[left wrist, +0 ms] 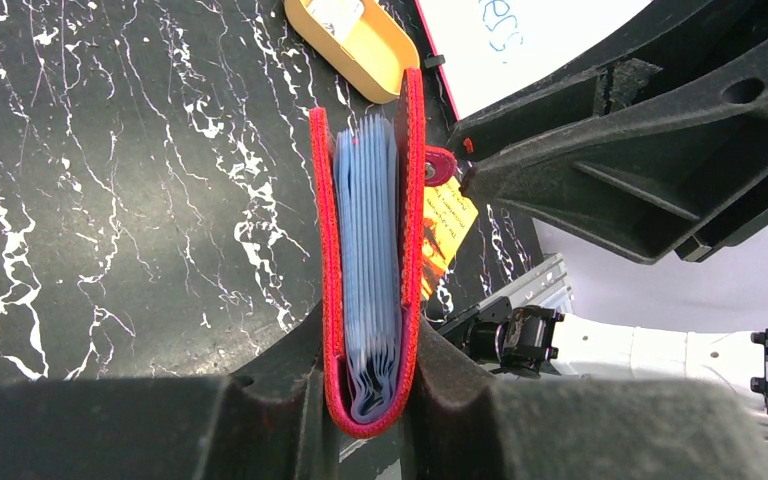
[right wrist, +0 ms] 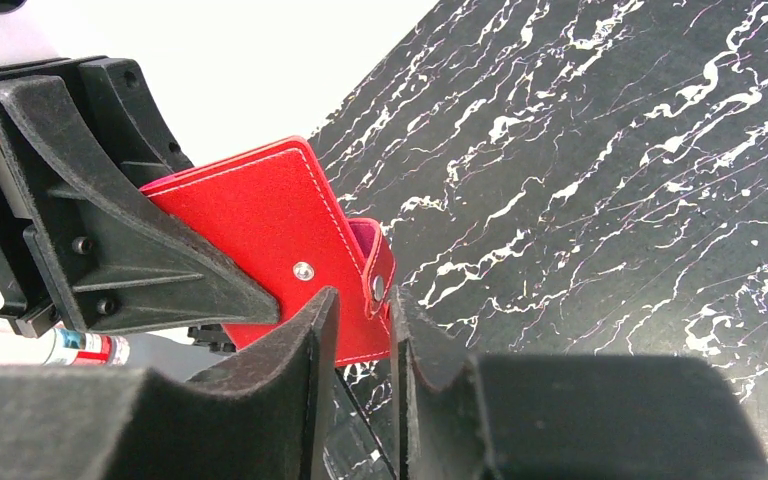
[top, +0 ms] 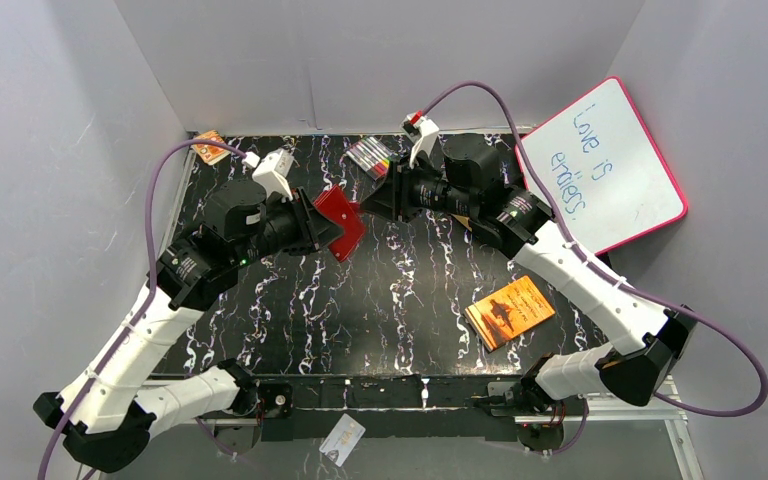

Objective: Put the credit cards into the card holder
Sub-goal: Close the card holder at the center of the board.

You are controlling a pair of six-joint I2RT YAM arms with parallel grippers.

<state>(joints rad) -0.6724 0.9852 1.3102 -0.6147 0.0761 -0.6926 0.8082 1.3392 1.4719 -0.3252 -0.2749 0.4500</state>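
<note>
Above mid-table, my left gripper [left wrist: 370, 365] clamps the dark-red leather folding card holder [left wrist: 412, 150], right gripper [right wrist: 365, 310] narrow around its snap tab [right wrist: 378, 285], grip unclear; whitish plastic credit card [top: 343, 440] not yet in.

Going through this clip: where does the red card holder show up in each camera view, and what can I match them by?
Top external: the card holder is left of centre, gripped by the left hand.
Left wrist: card holder at centre, seen edge-on, spine clamped at the bottom.
Right wrist: card holder left of centre, showing its red face and snap tab.
Shared landmark: the black marbled table.
</note>
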